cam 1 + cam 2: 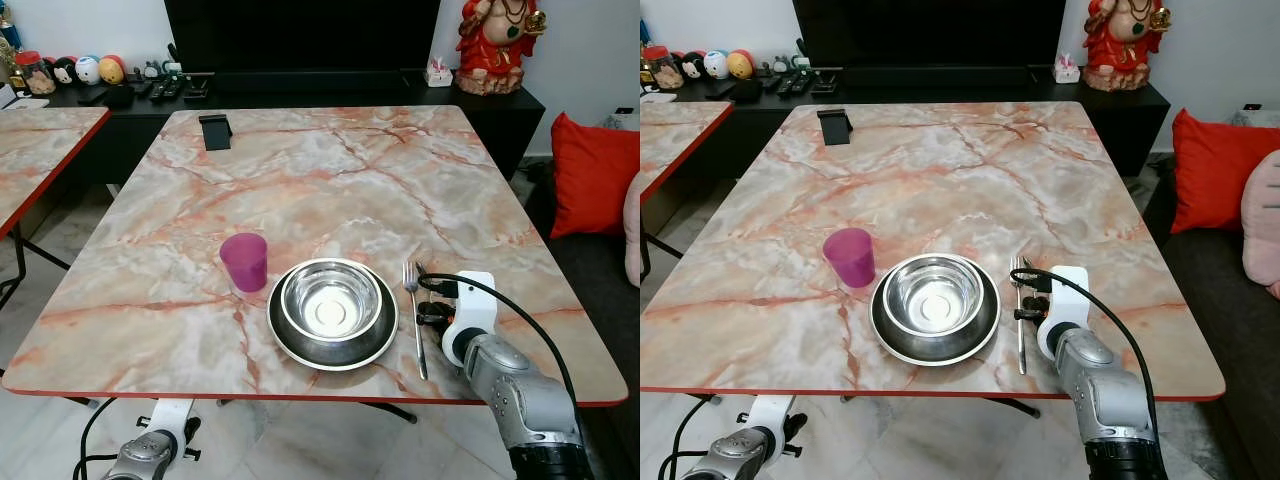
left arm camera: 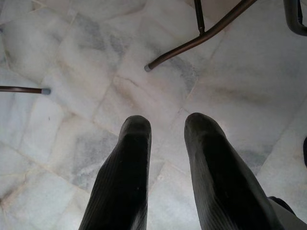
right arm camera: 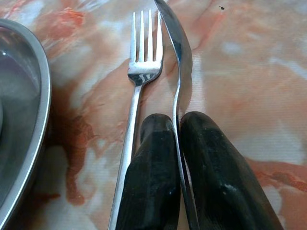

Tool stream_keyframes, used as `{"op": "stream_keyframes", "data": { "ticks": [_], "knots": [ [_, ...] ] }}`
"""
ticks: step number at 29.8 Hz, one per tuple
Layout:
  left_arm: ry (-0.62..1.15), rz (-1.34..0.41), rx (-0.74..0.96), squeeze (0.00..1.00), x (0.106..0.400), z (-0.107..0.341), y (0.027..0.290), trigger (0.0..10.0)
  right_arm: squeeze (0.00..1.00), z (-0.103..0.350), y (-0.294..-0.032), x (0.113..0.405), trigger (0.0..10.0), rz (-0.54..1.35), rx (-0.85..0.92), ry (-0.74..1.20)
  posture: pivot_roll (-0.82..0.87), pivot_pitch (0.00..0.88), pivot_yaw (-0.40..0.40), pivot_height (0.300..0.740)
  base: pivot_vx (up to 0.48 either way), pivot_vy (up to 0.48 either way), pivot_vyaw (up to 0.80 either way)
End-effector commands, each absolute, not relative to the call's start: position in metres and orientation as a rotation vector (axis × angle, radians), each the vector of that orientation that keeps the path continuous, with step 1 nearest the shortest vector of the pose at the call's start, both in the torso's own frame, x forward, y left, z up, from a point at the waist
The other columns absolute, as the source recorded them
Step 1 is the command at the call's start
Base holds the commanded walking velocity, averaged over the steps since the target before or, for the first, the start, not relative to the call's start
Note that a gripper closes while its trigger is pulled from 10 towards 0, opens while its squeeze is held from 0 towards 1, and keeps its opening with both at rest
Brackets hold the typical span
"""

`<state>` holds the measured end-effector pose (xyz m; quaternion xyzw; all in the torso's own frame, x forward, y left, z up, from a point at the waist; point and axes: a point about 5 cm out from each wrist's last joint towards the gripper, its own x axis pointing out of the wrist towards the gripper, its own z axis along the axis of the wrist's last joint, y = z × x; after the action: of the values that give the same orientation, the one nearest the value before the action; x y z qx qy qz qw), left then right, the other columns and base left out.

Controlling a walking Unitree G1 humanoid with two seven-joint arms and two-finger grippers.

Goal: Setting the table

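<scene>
Right claw (image 3: 178,143) clenched on what appears a spoon (image 3: 178,57), its long axis parallel to the fork (image 3: 139,86) beside the bowl (image 1: 332,305) on the desk (image 1: 330,170); left claw (image 2: 168,158) released, idle.

Steel bowl (image 1: 331,303) upright inside a dark-rimmed plate (image 1: 300,345) near the bench's (image 1: 300,180) near edge; translucent purple cup (image 1: 244,261) upright at the plate's ten o'clock, just beside it. Fork (image 3: 136,91) flat at three o'clock, tines away; spoon (image 3: 178,72) alongside, pinched on edge in the right end effector (image 3: 176,129).
</scene>
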<state>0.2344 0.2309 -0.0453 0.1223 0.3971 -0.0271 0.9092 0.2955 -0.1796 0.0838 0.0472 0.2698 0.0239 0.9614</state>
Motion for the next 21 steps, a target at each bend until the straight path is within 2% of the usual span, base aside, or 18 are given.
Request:
{"op": "stream_keyframes", "data": {
  "ticks": [1, 21],
  "knots": [
    [0.826, -0.046, 0.248, 0.00, 0.234, -0.045, 0.231, 10.0, 0.00, 0.077, -0.191, 0.293, 10.0, -0.022, 0.082, 0.582, -0.02, 0.000, 0.027, 0.740, 0.000, 0.000, 0.00],
    [0.826, -0.044, 0.248, 0.00, 0.234, -0.045, 0.232, 10.0, 0.00, 0.090, -0.201, 0.300, 10.0, -0.088, 0.069, 0.536, -0.02, 0.000, 0.028, 0.740, 0.000, 0.000, 0.00]
  ]
}}
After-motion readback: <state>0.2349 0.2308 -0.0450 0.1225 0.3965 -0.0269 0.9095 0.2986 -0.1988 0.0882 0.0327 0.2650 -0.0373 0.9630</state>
